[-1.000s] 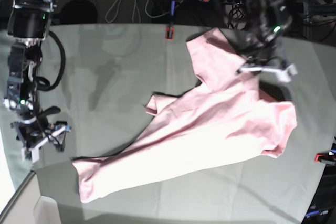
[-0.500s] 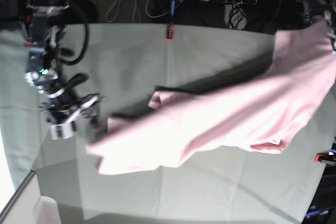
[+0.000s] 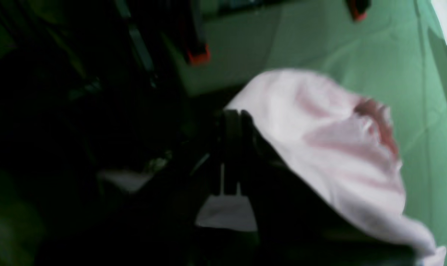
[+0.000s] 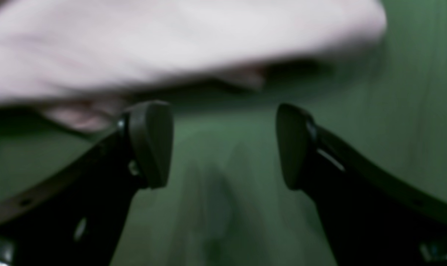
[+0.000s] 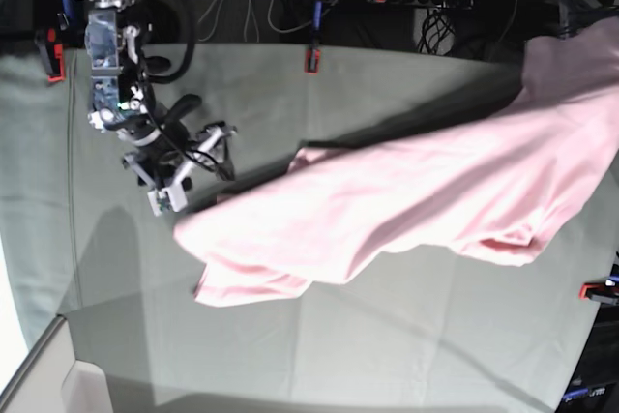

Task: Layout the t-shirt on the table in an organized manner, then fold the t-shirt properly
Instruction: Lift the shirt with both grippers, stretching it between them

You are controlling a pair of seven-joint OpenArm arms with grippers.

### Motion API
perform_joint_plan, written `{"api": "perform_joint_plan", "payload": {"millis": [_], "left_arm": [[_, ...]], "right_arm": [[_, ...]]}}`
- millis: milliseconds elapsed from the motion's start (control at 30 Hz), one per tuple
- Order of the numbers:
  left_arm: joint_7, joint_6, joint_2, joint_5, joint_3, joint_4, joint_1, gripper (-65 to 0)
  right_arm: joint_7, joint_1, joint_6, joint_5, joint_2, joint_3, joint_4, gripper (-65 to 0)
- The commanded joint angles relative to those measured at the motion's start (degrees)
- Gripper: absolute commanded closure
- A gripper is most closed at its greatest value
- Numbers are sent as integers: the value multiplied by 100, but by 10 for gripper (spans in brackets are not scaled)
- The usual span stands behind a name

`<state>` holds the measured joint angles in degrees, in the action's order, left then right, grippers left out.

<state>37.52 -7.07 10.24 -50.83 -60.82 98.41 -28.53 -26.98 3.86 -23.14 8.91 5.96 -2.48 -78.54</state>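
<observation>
While left jaws pinch the t-shirt (image 5: pixel 416 205) aloft, apparently, right jaws gape just beside its hem.

one t-shirt (image 5: pixel 406 205), one table (image 5: pixel 387 336), three clamps (image 5: pixel 312 58)

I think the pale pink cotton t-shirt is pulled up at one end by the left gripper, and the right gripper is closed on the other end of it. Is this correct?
Not fully. The pale pink cotton t-shirt is pulled up at one end by the left gripper, but the right gripper is open and holds nothing. The right wrist view shows its jaws wide apart over the grey-green cloth-covered table, with the shirt beyond them.
</observation>
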Motion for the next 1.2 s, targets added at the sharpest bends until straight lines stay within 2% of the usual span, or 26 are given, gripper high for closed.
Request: {"api": "perform_joint_plan", "payload": {"millis": [0,167,433,667,833,933,1033,1100,1167], "left_arm": [[-152,-36,167,-135,-173,212,-26,-1],[-152,-36,273,-135,-270,581,-26,-1],[-152,-36,238,-135,-261,634,-17,-1],[-152,-36,255,-135,-288,625,-17,-1],[-152,-36,264,-135,-288,625,-17,-1],[-152,-36,264,-135,-288,625,-17,-1],[-152,-36,264,-135,-288,625,-17,-1],[-152,-36,264,-135,-288,625,-8,-1],[-152,-36,264,-117,-288,616,106,-2]], "right_arm": [[197,-135,-12,81,24,-20,-9,-438],[215,-250,-12,81,59,-205,87,-439],[206,-742,-38,81,165,-205,263,-440],[197,-1252,-47,90,244,-187,1239,-437],[206,-1261,-73,107,244,-178,1327,-428],[206,-1261,-601,107,226,-178,1327,-328],[162,-1269,-1313,107,218,-178,1327,-124],[162,-1278,-1436,107,218,-205,1309,0],[171,-1252,-1401,107,218,-213,1125,0]]}}
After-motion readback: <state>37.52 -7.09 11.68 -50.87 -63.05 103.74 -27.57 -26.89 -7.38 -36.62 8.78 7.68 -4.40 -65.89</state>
